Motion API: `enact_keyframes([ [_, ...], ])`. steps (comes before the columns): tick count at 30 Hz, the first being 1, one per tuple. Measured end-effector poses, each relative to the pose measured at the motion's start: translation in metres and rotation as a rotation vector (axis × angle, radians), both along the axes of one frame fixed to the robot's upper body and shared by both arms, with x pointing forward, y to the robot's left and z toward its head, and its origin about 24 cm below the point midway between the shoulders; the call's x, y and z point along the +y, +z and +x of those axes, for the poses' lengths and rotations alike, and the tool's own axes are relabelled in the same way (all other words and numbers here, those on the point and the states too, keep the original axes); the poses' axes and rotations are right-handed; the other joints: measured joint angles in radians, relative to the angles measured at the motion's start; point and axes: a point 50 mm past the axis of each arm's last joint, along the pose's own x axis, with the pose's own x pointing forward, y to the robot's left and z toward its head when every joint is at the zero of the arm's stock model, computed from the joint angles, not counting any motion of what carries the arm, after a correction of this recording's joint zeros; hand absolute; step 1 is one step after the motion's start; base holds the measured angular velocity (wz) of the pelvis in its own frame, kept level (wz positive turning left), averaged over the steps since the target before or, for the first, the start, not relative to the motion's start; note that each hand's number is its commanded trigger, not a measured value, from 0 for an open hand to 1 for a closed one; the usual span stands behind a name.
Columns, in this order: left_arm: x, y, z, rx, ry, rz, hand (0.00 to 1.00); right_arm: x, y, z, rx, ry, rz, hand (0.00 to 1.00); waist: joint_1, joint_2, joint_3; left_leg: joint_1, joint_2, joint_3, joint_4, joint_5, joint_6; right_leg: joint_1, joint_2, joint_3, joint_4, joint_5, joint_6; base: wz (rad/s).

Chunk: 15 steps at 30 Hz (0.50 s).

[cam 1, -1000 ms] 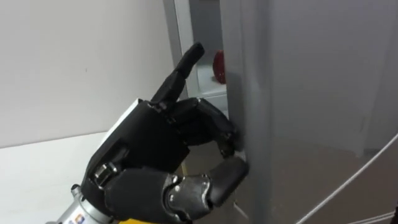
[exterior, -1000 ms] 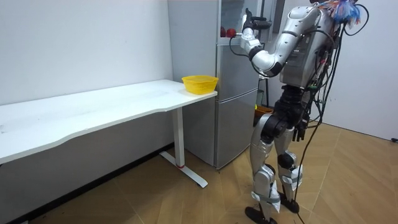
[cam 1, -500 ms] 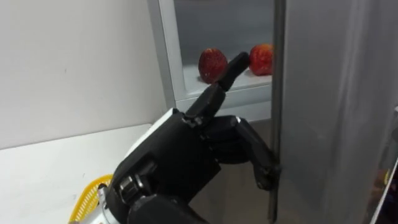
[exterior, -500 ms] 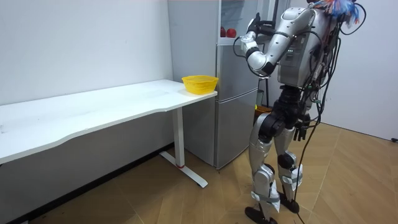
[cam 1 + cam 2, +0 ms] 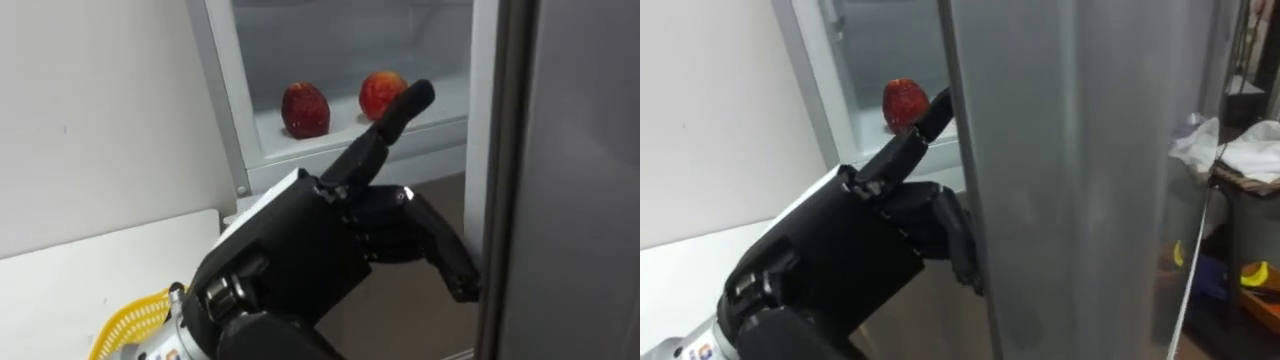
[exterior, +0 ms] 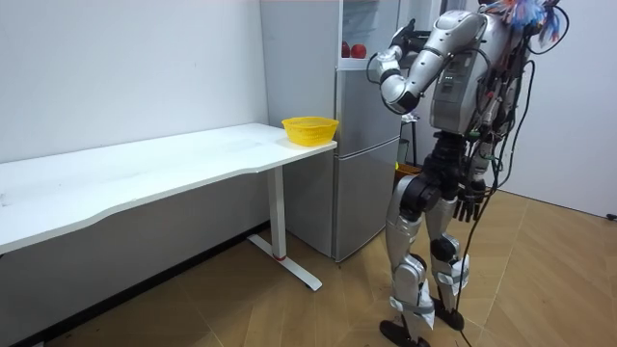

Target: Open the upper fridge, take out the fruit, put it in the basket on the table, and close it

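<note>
The left hand (image 5: 290,260) fills the lower middle of the left eye view, coming up from the lower left. It is open at the edge of the open door (image 5: 570,200). Its curled fingers (image 5: 440,255) hook round that edge, while 1 finger sticks out straight, up and to the right, its tip in front of the shelf (image 5: 340,145). The door is a wide grey slab down the right of the frame, with its pale inner rim just right of the fingers. Behind the hand, at top centre, the upper compartment of the fridge (image 6: 366,145) stands open. 2 red apples sit on its white shelf, apart from each other. The left apple (image 5: 305,110) is darker, and the right apple (image 5: 381,93) is just left of the straight fingertip. Neither apple touches the hand. The fridge's grey frame slants down the upper left, with a bare white wall to its left. At the lower left, part of a yellow basket (image 5: 125,325) rests on the white desk (image 5: 80,280). In the room view the robot stands upright on a wood floor, right of centre, close to the fridge. Its left arm is raised to the door at the top of the frame. Its right hand (image 6: 469,205) hangs low at its side, and it is open. The basket sits at the desk end nearest the fridge.
</note>
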Motion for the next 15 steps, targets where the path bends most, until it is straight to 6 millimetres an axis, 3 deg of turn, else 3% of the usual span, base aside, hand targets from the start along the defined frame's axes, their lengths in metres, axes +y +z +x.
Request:
enact_keyframes([
  [8,-0.011,0.005,-0.001,-0.029,-0.054,0.025,0.0,0.0,0.0,0.003,-0.01,0.0,-0.002,0.0,0.001,0.0,-0.0015,0.001,0.0,0.015,0.0,0.0,0.0,-0.005,0.0,0.009,0.0,0.0,0.0,-0.03],
  [15,-0.016,0.005,-0.002,-0.03,-0.084,0.036,0.0,0.0,0.0,0.004,-0.024,0.008,-0.008,0.0,-0.029,-0.001,-0.0024,0.002,0.0,0.015,0.0,0.0,0.0,-0.003,0.0,0.008,0.0,0.0,0.0,-0.01],
])
